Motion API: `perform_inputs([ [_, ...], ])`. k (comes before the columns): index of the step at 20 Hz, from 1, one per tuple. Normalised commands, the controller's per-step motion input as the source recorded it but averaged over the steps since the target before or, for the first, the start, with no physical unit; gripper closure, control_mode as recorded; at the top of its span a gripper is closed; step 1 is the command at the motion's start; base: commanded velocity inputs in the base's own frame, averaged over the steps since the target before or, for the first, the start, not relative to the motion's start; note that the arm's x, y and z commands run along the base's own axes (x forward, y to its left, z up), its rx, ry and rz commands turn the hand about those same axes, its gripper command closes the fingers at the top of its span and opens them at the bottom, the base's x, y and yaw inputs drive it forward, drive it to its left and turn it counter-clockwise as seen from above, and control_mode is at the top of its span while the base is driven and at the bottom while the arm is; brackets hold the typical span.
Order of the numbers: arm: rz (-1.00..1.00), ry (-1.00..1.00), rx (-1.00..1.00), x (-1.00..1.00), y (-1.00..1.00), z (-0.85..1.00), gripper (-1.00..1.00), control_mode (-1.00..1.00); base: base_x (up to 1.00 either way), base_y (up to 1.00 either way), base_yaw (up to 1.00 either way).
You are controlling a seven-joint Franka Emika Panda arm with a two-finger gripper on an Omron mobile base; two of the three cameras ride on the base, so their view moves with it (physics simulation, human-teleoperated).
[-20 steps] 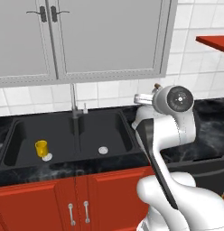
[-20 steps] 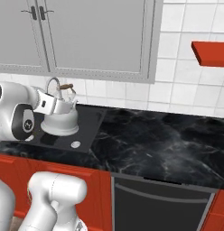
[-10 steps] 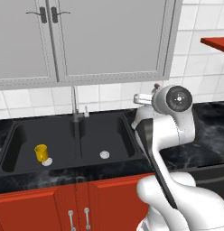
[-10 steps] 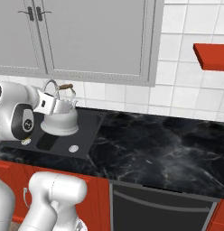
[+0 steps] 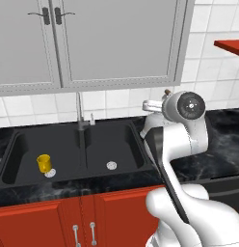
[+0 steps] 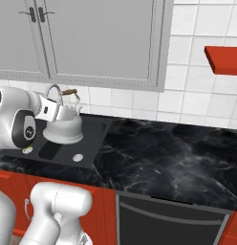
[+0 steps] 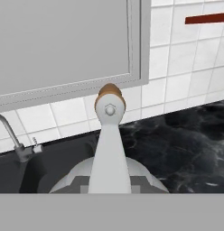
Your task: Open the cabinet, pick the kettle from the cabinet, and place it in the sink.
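**Holding the kettle above the right end of the sink**

Left base view: we see the black two-basin sink point(image 5: 25, 144) set in the dark marble counter point(image 5: 222, 144), with a slim silver tap point(image 5: 80, 116) at its back edge between the basins. A small yellow cup point(image 5: 43, 163) stands in the left basin beside its drain. The arm's large joint hides most of the load; only a bit of the kettle point(image 5: 152, 106) and its brown handle tip peek out to the joint's left, over the sink's right rim. Grey wall cabinet doors point(image 5: 116, 43) hang closed above.

Right base view: we see the kettle point(image 6: 64, 125) clearly, upright, spout toward the right, hanging over the sink point(image 6: 91, 136) near its right end. Whether its base touches the basin we cannot tell. The gripper point(image 6: 50, 109) sits at the kettle's arched handle, fingers nearly closed around it. A red shelf point(image 6: 223, 57) juts from the tiled wall at right.

Hand view: we look down along the handle; its metal strap and brown grip run up the middle, the kettle point(image 7: 68, 178) body rounding below. The tap point(image 7: 14, 140) stands at left, the counter point(image 7: 186, 144) at right.
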Motion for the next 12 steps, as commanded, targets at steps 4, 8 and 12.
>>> perform_inputs([
  [4, 0.0, 0.0, 0.0, 0.0, 0.0, 0.0, 1.0, 1.0, 0.0, 0.0, 0.0],
  [8, 0.0, 0.0, 0.0, 0.0, 0.0, 0.0, 1.0, -1.0, 0.0, 0.0, 0.0],
  [12, 0.0, 0.0, 0.0, 0.0, 0.0, 0.0, 1.0, -1.0, 0.0, 0.0, 0.0],
])
